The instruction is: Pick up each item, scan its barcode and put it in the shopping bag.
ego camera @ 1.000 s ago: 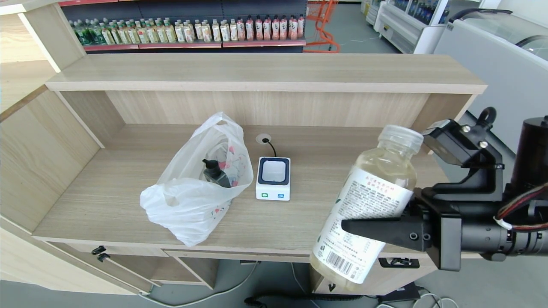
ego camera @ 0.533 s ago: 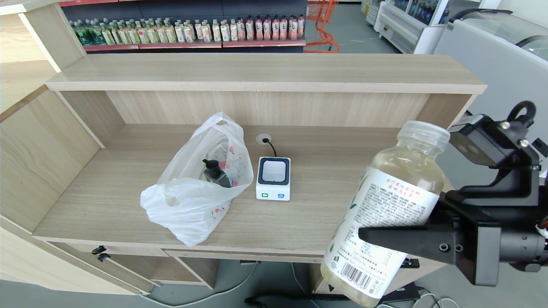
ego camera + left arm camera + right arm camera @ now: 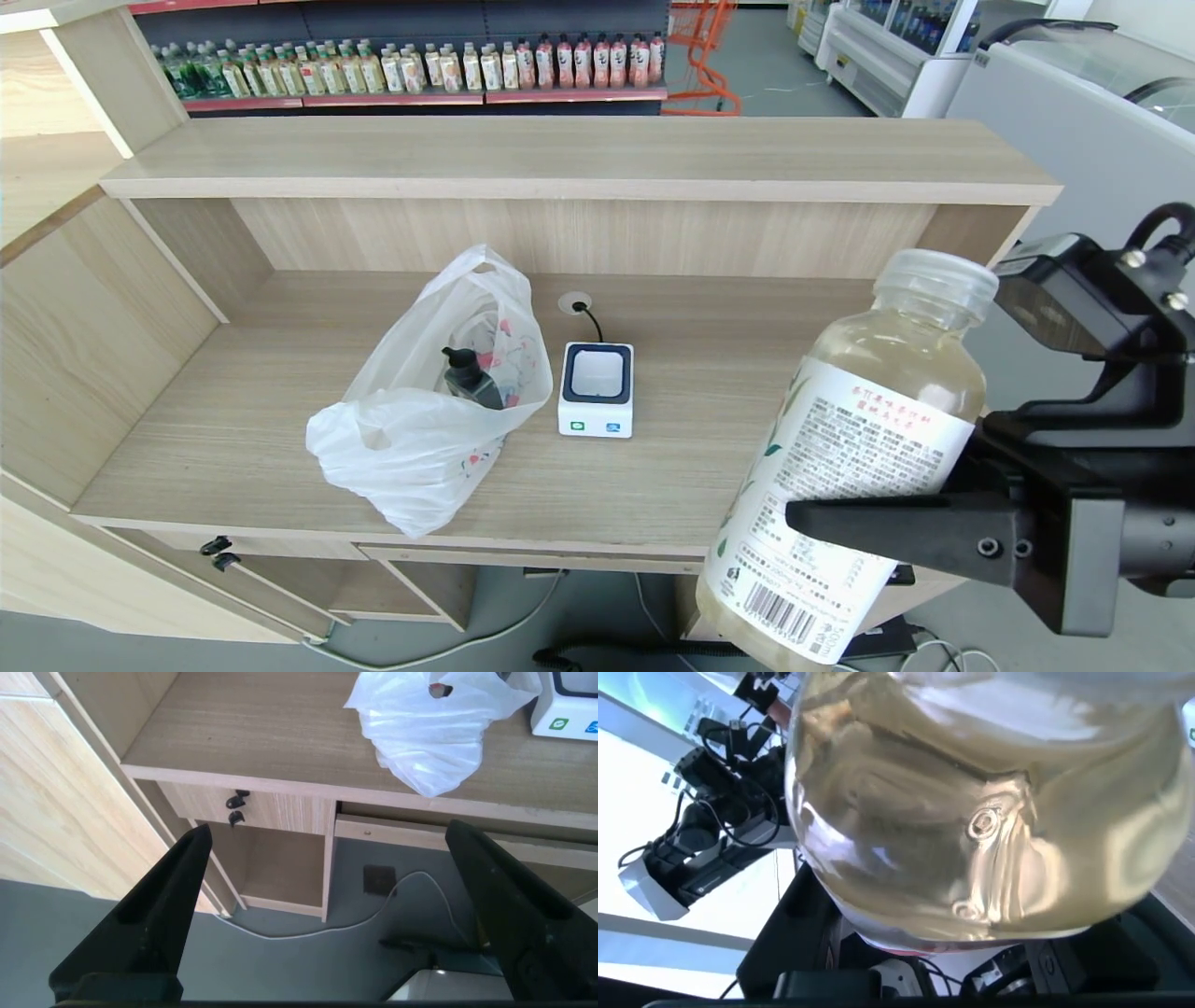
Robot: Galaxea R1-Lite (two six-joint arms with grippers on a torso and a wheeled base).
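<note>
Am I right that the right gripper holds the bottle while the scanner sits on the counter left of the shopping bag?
Not quite: the head view shows the scanner on the counter right of the shopping bag, not left. The right gripper does hold the bottle.

Right hand [image 3: 840,485] clamped tight, held level — left hand [image 3: 327,835] spread wide.

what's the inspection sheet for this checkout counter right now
surface: wooden counter, no spills seen
job's things: bottle held tilted by the counter's right front corner, barcode low on its label; scanner mid-counter; shopping bag left of it, open, pump bottle inside
clutter: nothing seen
grippers: right gripper shut on bottle; left gripper open, out in front of the counter
cables: scanner cable runs to a hole behind it; cables on the floor
surroundings: drinks shelf, freezers
</note>
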